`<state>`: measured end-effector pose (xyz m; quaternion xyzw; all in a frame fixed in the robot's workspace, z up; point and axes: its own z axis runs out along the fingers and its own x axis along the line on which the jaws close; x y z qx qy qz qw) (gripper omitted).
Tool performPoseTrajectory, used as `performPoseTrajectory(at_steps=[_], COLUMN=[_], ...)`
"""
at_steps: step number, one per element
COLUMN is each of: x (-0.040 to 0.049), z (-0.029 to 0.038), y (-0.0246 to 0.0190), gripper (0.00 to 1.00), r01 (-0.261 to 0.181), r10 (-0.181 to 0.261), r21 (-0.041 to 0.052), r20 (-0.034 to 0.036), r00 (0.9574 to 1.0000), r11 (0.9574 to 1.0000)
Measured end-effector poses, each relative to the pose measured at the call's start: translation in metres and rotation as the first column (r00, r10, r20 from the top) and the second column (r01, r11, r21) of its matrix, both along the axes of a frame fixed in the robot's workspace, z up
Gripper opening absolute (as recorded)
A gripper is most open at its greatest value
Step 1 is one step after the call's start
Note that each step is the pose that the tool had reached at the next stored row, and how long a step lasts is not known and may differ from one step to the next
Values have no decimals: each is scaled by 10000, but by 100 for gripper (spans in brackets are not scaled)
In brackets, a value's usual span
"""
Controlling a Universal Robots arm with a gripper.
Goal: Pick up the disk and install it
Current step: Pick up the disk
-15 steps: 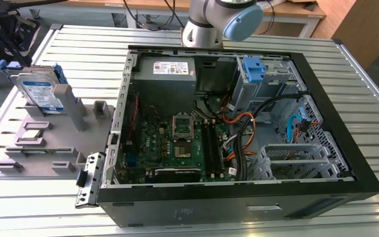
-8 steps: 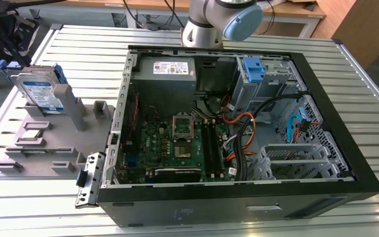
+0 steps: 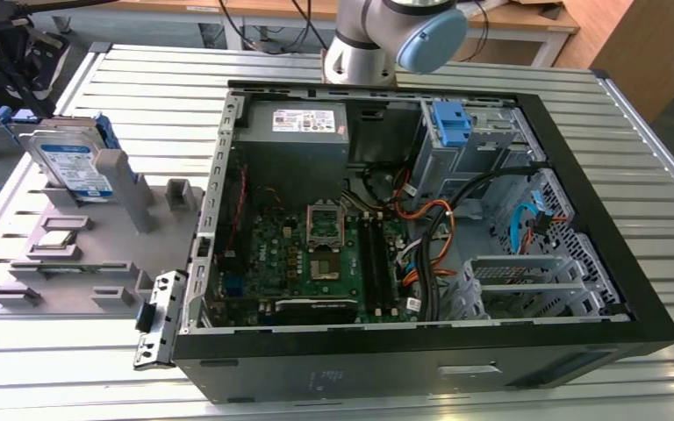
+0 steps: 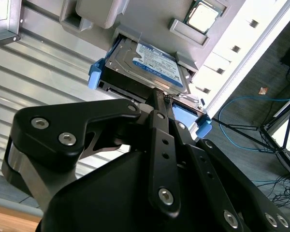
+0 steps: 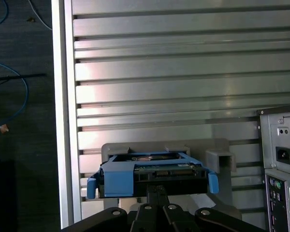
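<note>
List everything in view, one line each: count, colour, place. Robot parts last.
disk: one, silver in blue caddy, upright in the fixture, exterior view's left.
fixture: one, grey, on the table beside the case.
computer case: one, black, open, mid-table.
motherboard: one, green, inside the case.
bracket: one, blue, inside the case near the arm.
table: one, silver, slatted, under everything.
arm: one, grey with light-blue cap, table's far edge.
gripper: one, black, jaws together, facing the disk.
</note>
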<state>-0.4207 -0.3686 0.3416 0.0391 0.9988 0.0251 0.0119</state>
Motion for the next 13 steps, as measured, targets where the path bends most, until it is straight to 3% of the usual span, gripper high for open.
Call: performPoseTrajectory(at_steps=[8,13], x=[0,0], z=[1,1], y=[0,0], gripper=[11,11], r01=[-50,-624], r10=[50,624], r21=[0,0], r20=[1,-1], r00=[10000,9981], r11=[10000,9981])
